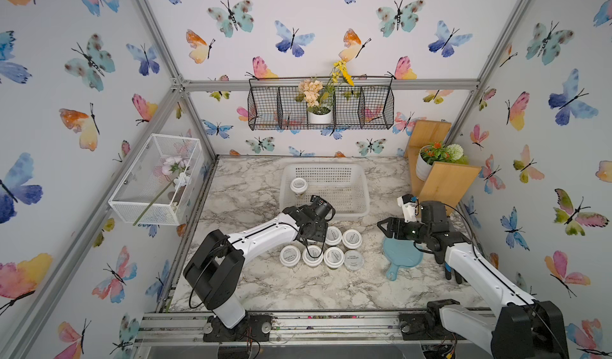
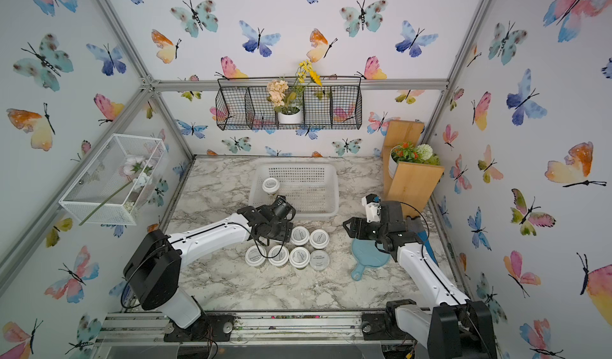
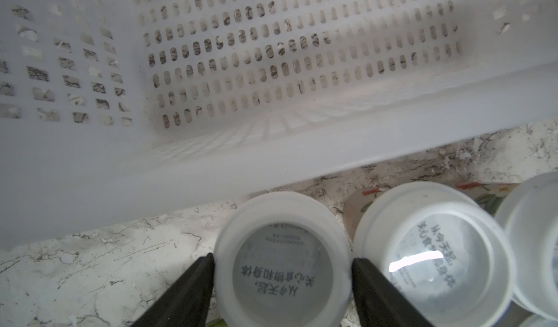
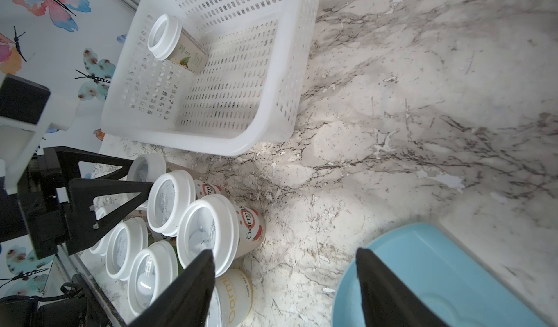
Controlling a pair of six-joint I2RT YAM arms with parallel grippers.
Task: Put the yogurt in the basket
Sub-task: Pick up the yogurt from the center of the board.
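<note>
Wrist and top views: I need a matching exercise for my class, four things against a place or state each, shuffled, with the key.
Things:
1. left tool
2. right tool
3. blue hand mirror
4. white flowerpot

Places or states:
A. in the black wire basket
B. flat on the table
C. open, empty
D. astride a yogurt jar

Pairs: 1-D, 2-C, 3-B, 4-A
</note>
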